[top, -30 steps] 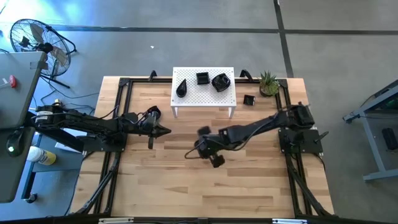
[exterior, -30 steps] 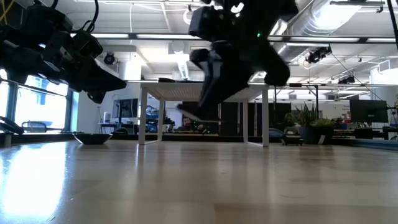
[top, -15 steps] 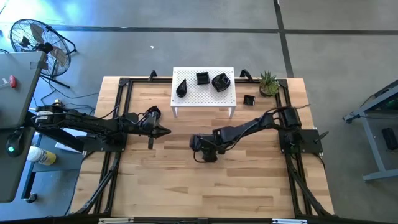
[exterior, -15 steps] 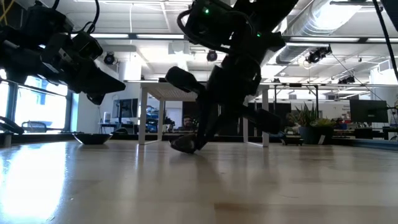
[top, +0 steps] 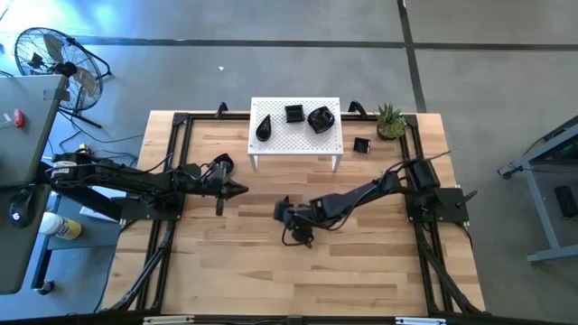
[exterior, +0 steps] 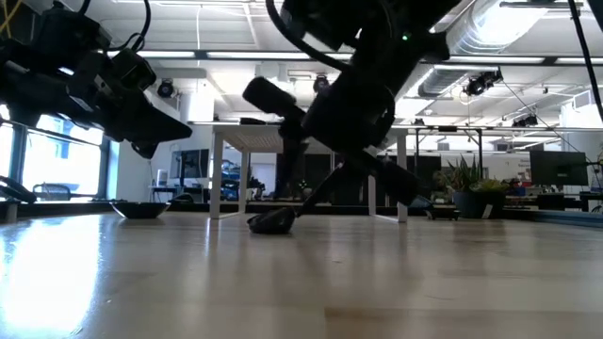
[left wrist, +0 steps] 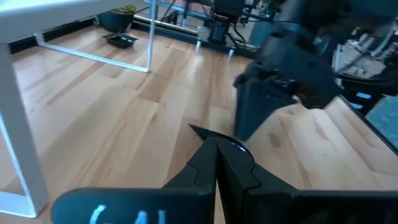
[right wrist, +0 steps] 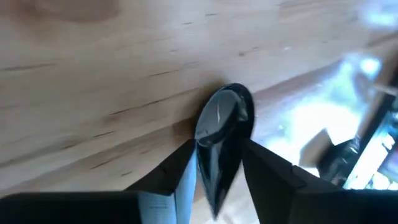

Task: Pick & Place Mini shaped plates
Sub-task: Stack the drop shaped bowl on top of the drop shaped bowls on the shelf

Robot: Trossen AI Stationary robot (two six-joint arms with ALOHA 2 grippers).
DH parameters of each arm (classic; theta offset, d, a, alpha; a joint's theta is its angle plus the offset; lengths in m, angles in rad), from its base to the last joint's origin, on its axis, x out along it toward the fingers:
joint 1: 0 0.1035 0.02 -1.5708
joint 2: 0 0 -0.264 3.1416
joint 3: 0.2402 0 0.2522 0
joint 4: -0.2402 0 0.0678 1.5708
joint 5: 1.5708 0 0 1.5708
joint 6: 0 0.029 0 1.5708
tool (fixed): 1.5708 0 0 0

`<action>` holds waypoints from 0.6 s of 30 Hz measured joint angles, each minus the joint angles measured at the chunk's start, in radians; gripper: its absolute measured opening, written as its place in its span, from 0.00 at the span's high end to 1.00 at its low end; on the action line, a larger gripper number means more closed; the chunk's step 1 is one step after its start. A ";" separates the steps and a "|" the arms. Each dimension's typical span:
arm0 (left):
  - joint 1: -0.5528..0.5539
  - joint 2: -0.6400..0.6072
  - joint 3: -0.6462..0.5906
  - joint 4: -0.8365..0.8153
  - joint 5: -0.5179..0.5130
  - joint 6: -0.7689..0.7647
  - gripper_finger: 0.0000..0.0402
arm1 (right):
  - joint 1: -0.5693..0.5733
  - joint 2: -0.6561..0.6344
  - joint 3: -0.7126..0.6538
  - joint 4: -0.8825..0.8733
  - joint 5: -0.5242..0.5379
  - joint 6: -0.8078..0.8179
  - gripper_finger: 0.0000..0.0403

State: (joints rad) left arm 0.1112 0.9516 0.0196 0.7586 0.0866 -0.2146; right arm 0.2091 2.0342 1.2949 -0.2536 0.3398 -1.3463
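A black teardrop mini plate lies on the wooden table near its middle, also seen in the low view. My right gripper slants down over it, open, one finger on each side of the plate's pointed end. More mini plates rest on the white stand: a teardrop, a square and a rounded one. Another square plate lies on the table. My left gripper hovers shut at the left. My right gripper stands with its fingers close along both sides of the plate's pointed end, coming slanting from above and from the table's right. I cannot tell whether they touch it. The plate rests on the table.
A small green plant stands at the far right corner by the square plate. A shallow dark dish lies on the table at the left, below my left arm. Black frame rails run along the table's sides. Bare wood lies toward the near edge.
My right gripper has gone down and a little toward the table's left edge while rolling its wrist. The teardrop plate, carried above the table a second ago, came down onto the wood and now lies flat there, let go.
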 joint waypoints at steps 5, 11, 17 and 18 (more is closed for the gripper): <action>0.000 0.000 0.000 -0.003 0.001 0.000 1.00 | 0.048 0.000 0.000 0.011 0.098 0.119 0.66; 0.000 0.000 0.000 -0.002 0.001 -0.003 1.00 | 0.083 -0.004 0.000 -0.024 0.198 0.290 0.70; 0.000 0.000 0.000 -0.010 0.001 -0.052 1.00 | 0.085 -0.069 -0.013 -0.099 0.008 0.639 0.86; 0.000 0.000 0.000 -0.010 0.000 -0.057 1.00 | 0.083 -0.082 -0.033 -0.079 -0.025 0.683 0.90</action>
State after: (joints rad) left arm 0.1112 0.9516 0.0196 0.7483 0.0868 -0.2715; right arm 0.2925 1.9524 1.2619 -0.3325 0.3150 -0.6630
